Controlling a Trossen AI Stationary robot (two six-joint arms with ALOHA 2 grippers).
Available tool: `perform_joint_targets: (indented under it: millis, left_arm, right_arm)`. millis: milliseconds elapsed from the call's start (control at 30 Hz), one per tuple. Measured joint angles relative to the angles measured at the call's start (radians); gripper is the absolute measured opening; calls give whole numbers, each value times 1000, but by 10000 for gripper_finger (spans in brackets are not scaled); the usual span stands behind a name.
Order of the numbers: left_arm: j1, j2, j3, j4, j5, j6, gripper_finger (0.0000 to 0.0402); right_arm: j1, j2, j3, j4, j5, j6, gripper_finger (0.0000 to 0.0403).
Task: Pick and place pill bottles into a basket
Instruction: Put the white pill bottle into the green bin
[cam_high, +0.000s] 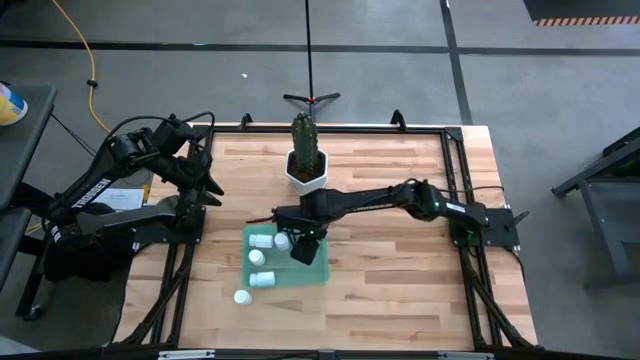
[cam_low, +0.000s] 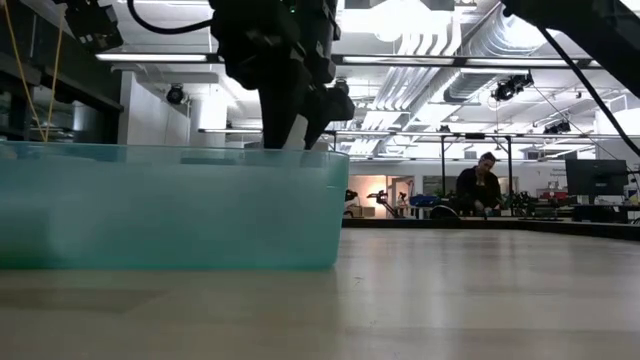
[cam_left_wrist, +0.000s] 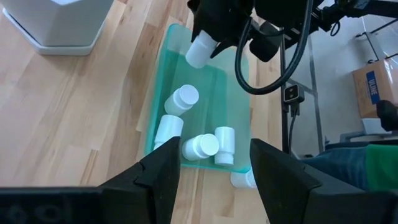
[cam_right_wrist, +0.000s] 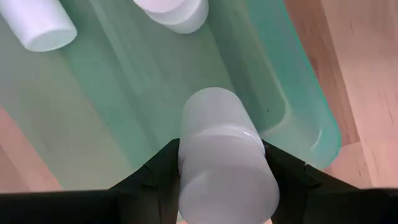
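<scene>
While the right gripper is hanging over the basket, it is clamping a pill bottle between its two fingers, with the jaws partly closed against the bottle's sides. In the right wrist view the held bottle is pointing down toward the basket floor, above the side of the basket farthest from the loose bottles. In the left wrist view the same bottle is tilting out from under the right gripper, above the basket end nearest the plant pot.

Four more bottles are lying in the basket. One is resting near the basket's middle, another is lying just beside it toward the far end, and two are touching each other at the basket end farthest from the plant pot. A sixth bottle is sitting on the table, just outside the basket corner farthest from the plant pot.

The left gripper is waiting well apart from the basket, above the table edge to the plant pot's left in the high view. Its fingers are standing apart and are holding nothing.
</scene>
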Motion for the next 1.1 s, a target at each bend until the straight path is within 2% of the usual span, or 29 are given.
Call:
perform_joint_targets:
  millis: [300,1100]
  left_arm:
    - [0,0,0,4,0,-17,225]
    - [0,0,0,5,-9,-36,225]
  right_arm:
    - [-13,17,0,4,13,-19,166]
    - [-16,62,0,41,-35,-46,170]
